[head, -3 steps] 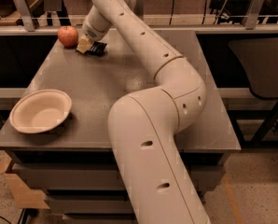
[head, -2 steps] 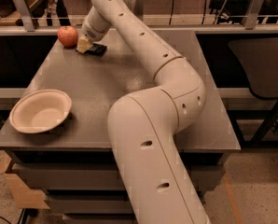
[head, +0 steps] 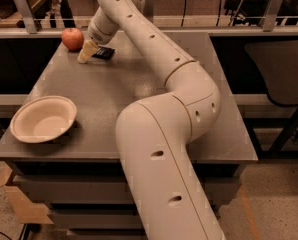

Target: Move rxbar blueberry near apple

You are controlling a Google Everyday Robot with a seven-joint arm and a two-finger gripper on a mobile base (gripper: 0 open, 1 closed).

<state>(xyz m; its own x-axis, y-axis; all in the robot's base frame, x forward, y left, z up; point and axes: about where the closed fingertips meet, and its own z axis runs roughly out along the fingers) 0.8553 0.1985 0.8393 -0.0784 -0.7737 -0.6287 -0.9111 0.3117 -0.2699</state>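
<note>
The red apple [head: 72, 38] sits at the far left corner of the grey table [head: 139, 89]. The rxbar blueberry [head: 104, 53], a small dark flat bar, lies on the table just right of the apple, about a hand's width away. My gripper [head: 88, 52] is at the end of the long pale arm, low over the table between the apple and the bar, touching or nearly touching the bar's left end. The wrist hides part of the bar.
A pale round bowl [head: 43, 119] stands at the table's near left corner. My arm [head: 164, 109] crosses the table's middle from the near side. A railing [head: 199, 21] runs behind the table's far edge.
</note>
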